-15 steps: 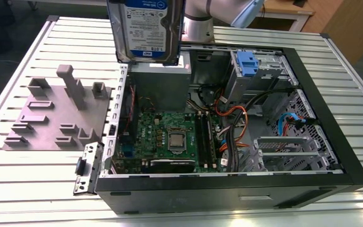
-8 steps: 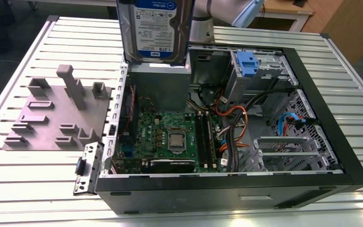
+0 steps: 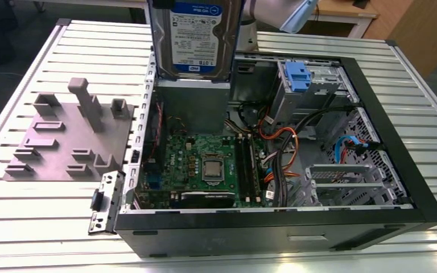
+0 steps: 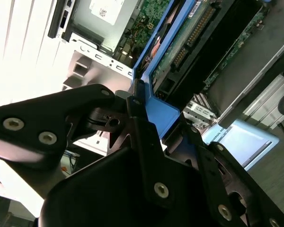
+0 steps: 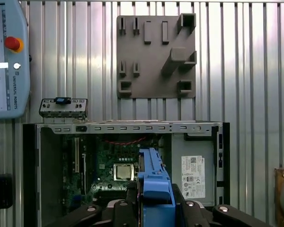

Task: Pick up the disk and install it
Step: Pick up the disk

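The claw (image 4: 161, 118) is clamped on the disk (image 3: 196, 40), its black fingers (image 4: 137, 127) pinching the blue bracket on either side. This holds the drive on edge with its labelled face towards the exterior camera. The edge-on hold most likely keeps the drive slim enough to go down into a bay, and gripping the plastic bracket rather than the metal body spares the label and the circuit side. The disk hangs from the claw above the open computer case (image 3: 400, 142), touching nothing else, so it is picked up but not yet installed. In the first wrist view the bracket (image 5: 154, 184) sits between the fingers. Directly below the claw are the motherboard (image 5: 109, 165) with its processor socket (image 5: 123, 172) and, just beside them, a grey metal box with a white sticker (image 5: 193, 176). The drive cage with a blue tab (image 3: 298, 77) sits below and to one side of the claw. Beyond the case wall, away from the claw, a grey fixture plate with pegs (image 5: 156, 52) and a small loose bracket (image 5: 64, 108) lie on the slatted aluminium table (image 3: 36, 227). A teach pendant (image 5: 7, 56) rests further along the table. Wooden furniture (image 3: 420, 28) stands behind the table.
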Motion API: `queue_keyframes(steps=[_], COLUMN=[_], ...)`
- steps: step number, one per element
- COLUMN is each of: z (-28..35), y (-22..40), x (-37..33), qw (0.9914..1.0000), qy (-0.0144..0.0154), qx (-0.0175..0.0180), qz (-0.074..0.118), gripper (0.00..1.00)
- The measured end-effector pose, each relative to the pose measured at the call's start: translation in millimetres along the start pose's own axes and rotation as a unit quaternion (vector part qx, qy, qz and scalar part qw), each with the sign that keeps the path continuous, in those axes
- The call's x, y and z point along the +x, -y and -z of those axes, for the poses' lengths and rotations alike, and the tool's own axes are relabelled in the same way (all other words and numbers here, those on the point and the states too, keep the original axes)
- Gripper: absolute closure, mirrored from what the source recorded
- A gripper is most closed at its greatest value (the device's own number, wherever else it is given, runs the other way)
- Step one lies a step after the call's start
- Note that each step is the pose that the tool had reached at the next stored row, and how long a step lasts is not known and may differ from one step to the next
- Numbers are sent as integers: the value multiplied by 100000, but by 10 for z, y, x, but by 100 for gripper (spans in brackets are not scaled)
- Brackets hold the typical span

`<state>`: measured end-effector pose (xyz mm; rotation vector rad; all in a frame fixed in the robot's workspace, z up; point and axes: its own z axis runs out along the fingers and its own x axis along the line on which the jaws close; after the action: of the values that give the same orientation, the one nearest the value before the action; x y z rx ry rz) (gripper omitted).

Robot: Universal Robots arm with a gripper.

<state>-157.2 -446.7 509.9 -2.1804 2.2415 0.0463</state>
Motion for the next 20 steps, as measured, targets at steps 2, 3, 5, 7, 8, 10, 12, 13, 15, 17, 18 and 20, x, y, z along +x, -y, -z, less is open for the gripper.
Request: queue_keyframes(steps=[2,3,5,7,8,10,12,13,15,17,18,20], z=[0,0,1,1,1,1,2,3,3,3,3,4], y=[17,31,71,112,132,172,209,226,261,294,311,340], x=[13,14,14,13,13,12,11,10,9,8,8,7], qw=[100000,100000,100000,100000,100000,100000,100000,100000,100000,100000,100000,100000], qy=[1,2,-3,2,4,5,-1,0,2,2,3,0], qx=[-1,0,-3,0,1,3,-1,-1,0,1,1,-2], qz=[-6,-9,-11,-9,-8,-8,-7,-9,-7,-9,-7,-6], gripper=[63,63,63,63,63,63,63,63,63,63,63,63])
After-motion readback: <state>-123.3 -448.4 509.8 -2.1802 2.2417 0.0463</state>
